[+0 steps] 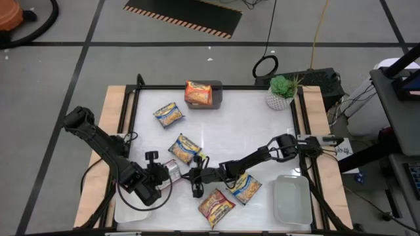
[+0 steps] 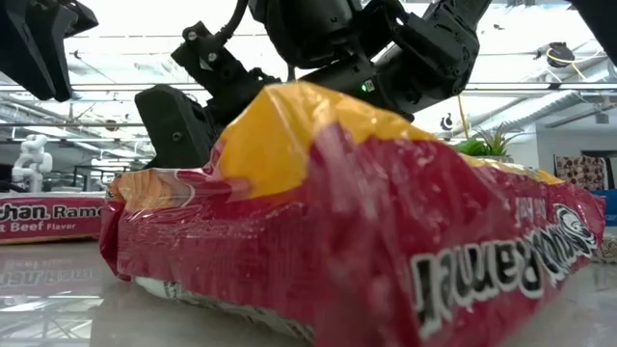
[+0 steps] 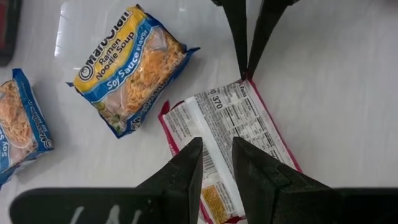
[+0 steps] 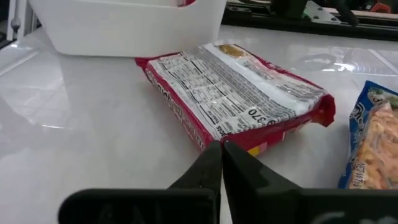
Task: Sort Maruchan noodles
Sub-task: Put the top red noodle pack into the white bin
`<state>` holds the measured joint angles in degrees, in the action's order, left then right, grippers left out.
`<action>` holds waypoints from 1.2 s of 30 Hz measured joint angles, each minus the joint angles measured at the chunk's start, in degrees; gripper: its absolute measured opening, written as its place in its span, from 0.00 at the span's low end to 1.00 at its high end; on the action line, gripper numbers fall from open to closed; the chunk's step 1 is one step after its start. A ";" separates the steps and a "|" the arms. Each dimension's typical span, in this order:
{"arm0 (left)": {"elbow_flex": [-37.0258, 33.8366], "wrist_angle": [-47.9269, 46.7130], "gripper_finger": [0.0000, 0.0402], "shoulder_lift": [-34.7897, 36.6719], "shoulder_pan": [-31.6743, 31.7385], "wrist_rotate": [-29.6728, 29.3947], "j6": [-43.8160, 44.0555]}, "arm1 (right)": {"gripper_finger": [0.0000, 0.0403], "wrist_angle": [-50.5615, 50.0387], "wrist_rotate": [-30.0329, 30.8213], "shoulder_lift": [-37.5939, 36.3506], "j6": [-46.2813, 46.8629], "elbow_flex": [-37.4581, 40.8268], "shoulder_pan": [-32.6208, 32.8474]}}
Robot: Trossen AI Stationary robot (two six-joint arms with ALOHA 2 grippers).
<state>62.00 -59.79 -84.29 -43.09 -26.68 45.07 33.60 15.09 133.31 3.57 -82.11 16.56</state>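
A red Maruchan packet (image 3: pixel 233 124) lies back side up on the white table, also seen in the right wrist view (image 4: pixel 236 93). My left gripper (image 3: pixel 216 163) hangs over it, pointing down, fingers a little apart and touching nothing. My right gripper (image 4: pixel 221 149) reaches in low from the table's right, shut, its tips at the packet's corner. Two blue packets (image 1: pixel 169 115) (image 1: pixel 184 148) lie farther back, and a third blue one (image 1: pixel 244 187) and another red one (image 1: pixel 216 204) lie near the front. One orange packet (image 1: pixel 199 93) lies in the grey bin. My right gripper's shut fingertips (image 3: pixel 245 65) meet the red packet's corner (image 3: pixel 247 84) at its crimped end, coming nearly level from the table's right. I cannot tell whether any film is caught between them. The packet lies flat on the table.
A white tray (image 1: pixel 292 200) stands at the front right, and another (image 4: pixel 124 25) stands just beyond the red packet. The grey bin (image 1: pixel 218 95) sits at the far edge, with a potted plant (image 1: pixel 282 92) at the far right. In the low view the front red packet (image 2: pixel 386 222) hides most of the table.
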 joint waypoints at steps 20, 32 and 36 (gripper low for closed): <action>0.00 19.79 0.23 0.00 9.74 -6.64 -6.96 | 0.00 -24.03 8.98 -18.93 -3.12 1.81 0.35; 0.08 28.88 0.23 -7.83 -3.00 -21.49 0.63 | 0.00 -24.39 8.88 -22.22 0.28 6.93 -0.07; 0.02 32.36 0.23 -12.83 -3.91 -22.84 0.10 | 0.00 -23.58 8.81 -22.23 0.69 6.91 -0.09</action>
<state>62.02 -27.43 -97.12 -47.01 -49.52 45.17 10.02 23.90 111.08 4.26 -75.20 16.47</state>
